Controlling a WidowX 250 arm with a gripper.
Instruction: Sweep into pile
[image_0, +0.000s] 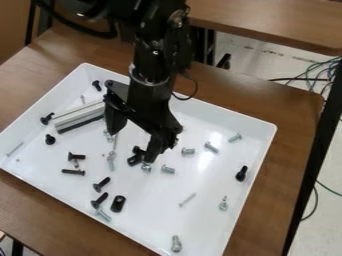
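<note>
Over the middle of the white tray (210, 116) hangs my gripper (131, 146), its two fingers spread wide apart. Black screws are scattered in the tray's left half, among them a black screw (101, 184) and a dark long screw (73, 172). Silver screws lie more to the right, such as a silver screw (211, 147) and another silver screw (176, 243). A black piece (135, 158) lies close beside the right finger's tip. The grey-and-black bar (79, 118) lies left of the left finger; whether they touch, I cannot tell.
The tray's raised walls surround the hardware. It stands on a brown wooden table (291, 150). Behind is another wooden table (267, 22), with cables (316, 67) on the floor at the right. A black cable loops beside the arm.
</note>
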